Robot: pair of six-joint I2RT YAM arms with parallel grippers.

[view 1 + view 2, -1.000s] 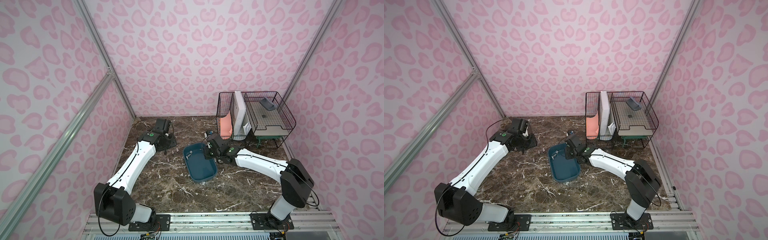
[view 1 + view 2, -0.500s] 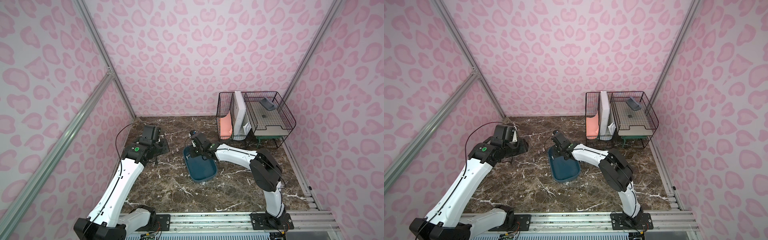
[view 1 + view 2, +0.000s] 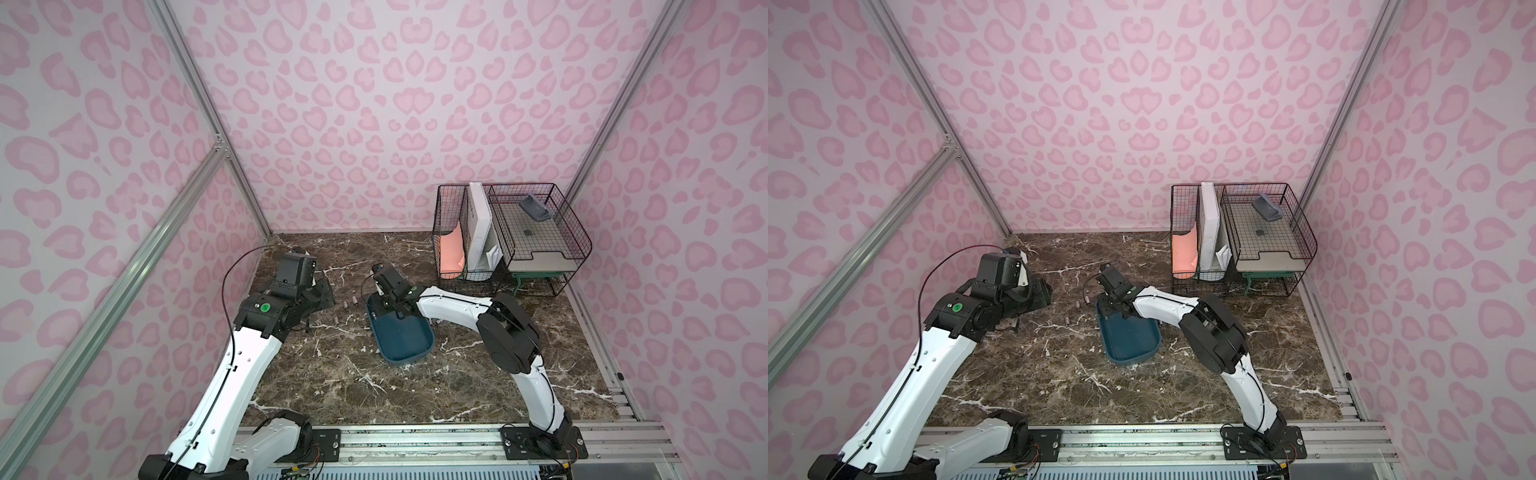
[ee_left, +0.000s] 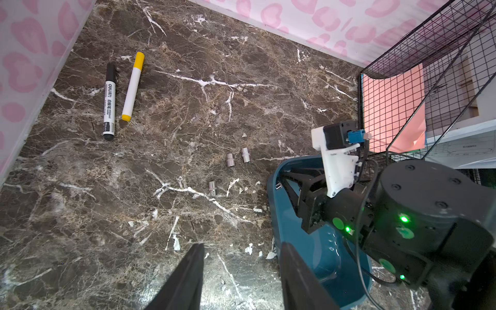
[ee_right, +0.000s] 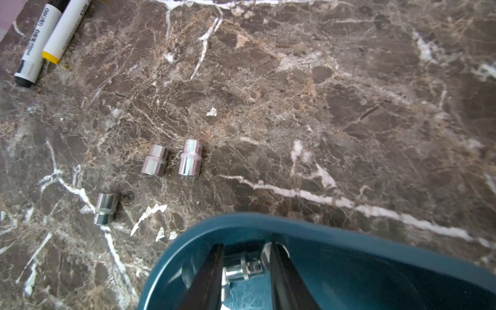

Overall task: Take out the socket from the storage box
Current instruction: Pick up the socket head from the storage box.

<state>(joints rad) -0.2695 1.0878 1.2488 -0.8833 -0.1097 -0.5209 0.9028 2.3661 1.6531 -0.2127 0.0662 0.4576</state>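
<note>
The dark teal storage box (image 3: 405,337) (image 3: 1130,337) lies mid-table. My right gripper (image 3: 379,311) (image 3: 1106,308) (image 5: 245,265) reaches down into its far left end. A shiny steel socket (image 5: 241,268) lies crosswise between the open fingers. It touches one finger, and a thin dark gap separates it from the other. Three more sockets (image 5: 155,160) (image 5: 189,157) (image 5: 105,208) lie on the marble just outside the box's rim (image 5: 349,241). My left gripper (image 4: 241,247) (image 3: 326,293) hovers open and empty over bare table, left of the box (image 4: 322,255).
A black marker (image 4: 109,102) and a yellow marker (image 4: 132,87) lie by the left wall. A black wire-mesh rack (image 3: 511,237) with papers stands at the back right. The loose sockets (image 3: 354,300) lie between my two grippers.
My right gripper moved left to the box's far end and dropped inside it, around the socket. My left arm drew back toward the left wall.
</note>
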